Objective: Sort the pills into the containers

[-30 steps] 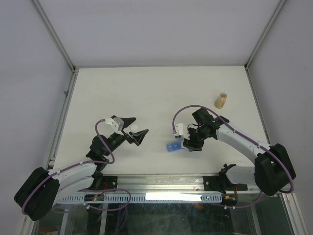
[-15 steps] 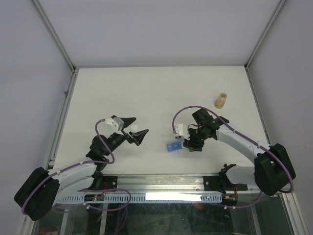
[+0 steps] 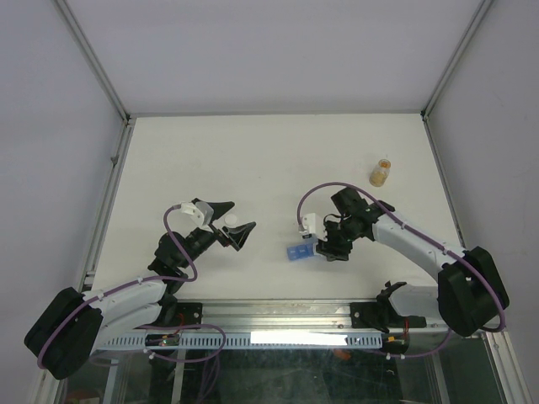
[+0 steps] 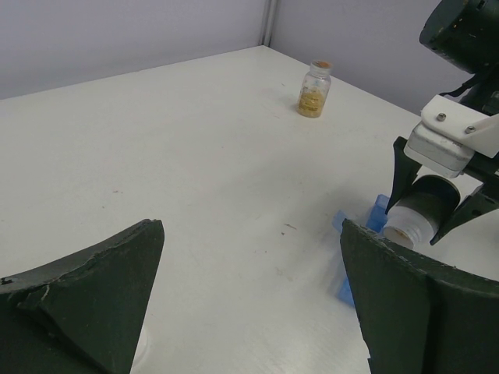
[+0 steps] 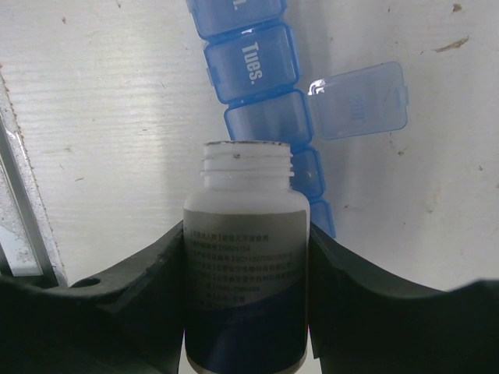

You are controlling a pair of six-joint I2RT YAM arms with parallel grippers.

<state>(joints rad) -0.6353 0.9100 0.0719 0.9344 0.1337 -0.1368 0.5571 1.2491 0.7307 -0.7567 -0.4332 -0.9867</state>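
My right gripper [image 3: 330, 246] is shut on an uncapped white bottle [image 5: 245, 257], tipped with its mouth over the translucent-blue pill-organiser strip [image 5: 253, 66]. One cell's lid [image 5: 362, 101] stands open beside the bottle mouth, and a closed cell reads "Tues.". The strip lies on the table at centre right [image 3: 296, 252]. No pills show in any view. My left gripper [image 3: 232, 223] is open and well above the table at centre left, apart from the strip. A small white cap [image 3: 231, 220] lies by its fingers. The left wrist view shows the bottle [image 4: 413, 222] above the strip [image 4: 345, 269].
A small amber-tan jar [image 3: 381, 172] stands upright at the far right of the white table, and it also shows in the left wrist view [image 4: 313, 89]. A metal rail [image 3: 278, 313] runs along the near edge. Frame posts stand at the far corners.
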